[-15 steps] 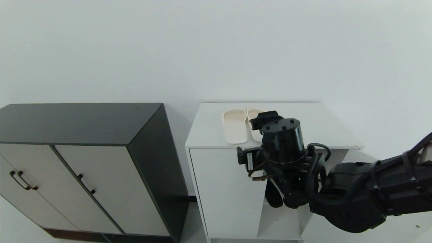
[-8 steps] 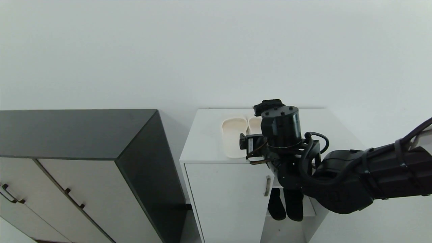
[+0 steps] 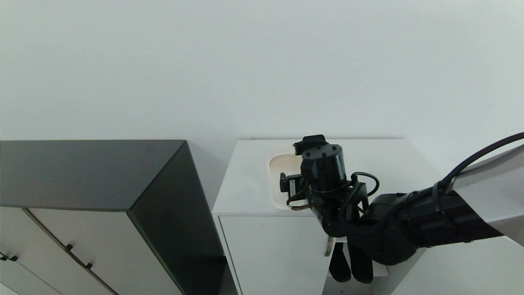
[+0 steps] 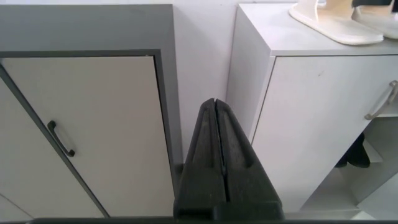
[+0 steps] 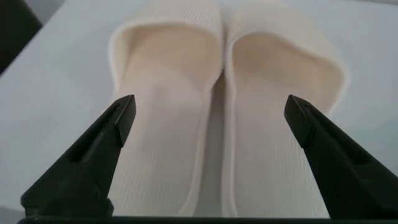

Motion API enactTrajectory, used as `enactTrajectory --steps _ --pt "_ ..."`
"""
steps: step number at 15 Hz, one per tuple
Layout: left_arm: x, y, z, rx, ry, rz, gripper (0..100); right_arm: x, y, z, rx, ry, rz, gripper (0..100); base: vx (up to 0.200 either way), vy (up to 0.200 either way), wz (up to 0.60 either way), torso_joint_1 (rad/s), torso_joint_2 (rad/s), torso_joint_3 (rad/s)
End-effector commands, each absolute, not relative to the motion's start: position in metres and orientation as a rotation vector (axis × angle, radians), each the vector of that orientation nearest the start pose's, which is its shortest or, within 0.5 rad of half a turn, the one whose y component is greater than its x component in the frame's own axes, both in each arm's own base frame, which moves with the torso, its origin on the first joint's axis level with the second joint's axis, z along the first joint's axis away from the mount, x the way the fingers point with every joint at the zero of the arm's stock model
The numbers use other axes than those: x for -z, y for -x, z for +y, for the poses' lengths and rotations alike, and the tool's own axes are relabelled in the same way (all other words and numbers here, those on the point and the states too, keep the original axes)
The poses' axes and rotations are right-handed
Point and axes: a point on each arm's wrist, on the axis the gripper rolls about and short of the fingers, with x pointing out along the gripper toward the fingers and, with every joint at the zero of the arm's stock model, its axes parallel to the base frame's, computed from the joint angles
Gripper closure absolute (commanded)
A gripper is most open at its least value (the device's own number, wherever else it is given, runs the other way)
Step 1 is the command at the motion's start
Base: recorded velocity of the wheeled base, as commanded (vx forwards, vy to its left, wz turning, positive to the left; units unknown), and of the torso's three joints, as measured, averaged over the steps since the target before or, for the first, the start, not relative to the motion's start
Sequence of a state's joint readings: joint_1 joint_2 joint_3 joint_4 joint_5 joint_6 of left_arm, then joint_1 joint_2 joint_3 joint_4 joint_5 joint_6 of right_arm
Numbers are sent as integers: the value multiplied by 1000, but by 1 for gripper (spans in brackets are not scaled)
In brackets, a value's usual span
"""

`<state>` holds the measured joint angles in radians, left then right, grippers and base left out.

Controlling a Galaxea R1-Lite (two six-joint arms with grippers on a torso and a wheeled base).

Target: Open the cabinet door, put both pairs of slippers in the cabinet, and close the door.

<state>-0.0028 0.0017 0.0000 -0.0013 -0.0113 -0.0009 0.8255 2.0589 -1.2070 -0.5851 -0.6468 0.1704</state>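
Right wrist view: our right gripper (image 5: 210,106) hovers with its fingers spread wide, about as wide as the pair of cream ribbed foam slippers (image 5: 171,118) lying on the white cabinet's flat top (image 3: 245,184). A pair of black slippers (image 3: 350,266) is already in its open lower compartment. We judge the second pickup to be in hand. The next move is to descend and close on both cream slippers together. Our left gripper (image 4: 216,109), pressed together, waits low to the left.

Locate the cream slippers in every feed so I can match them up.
Head view: cream slippers on the white cabinet top, partly behind the right arm.
Left wrist view: cream slippers on that top, above the cabinet's handled door.
Right wrist view: cream slippers side by side, between the fingers of the open right gripper.
Shared landmark: the white cabinet top.
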Motion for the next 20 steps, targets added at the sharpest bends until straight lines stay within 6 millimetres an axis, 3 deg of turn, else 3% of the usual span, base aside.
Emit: enactTrajectory --steps 1,9,10,16,18,20 --pt "-76 23 0 14 2 0 100 -144 -298 295 -155 21 229 0 0 0 0 0 0 0" --pt "-76 23 0 14 2 0 100 -138 -355 305 -137 32 171 0 0 0 0 0 0 0" --pt "-76 23 0 14 2 0 100 -138 -358 307 -144 27 165 100 0 0 0 0 0 0" --pt "-76 23 0 12 2 0 100 -145 -359 309 -148 31 143 100 0 0 0 0 0 0" --pt "-76 23 0 12 2 0 100 -158 -353 306 -151 18 126 100 0 0 0 0 0 0" --pt "-76 23 0 12 2 0 100 -180 -331 299 -174 7 109 100 0 0 0 0 0 0"
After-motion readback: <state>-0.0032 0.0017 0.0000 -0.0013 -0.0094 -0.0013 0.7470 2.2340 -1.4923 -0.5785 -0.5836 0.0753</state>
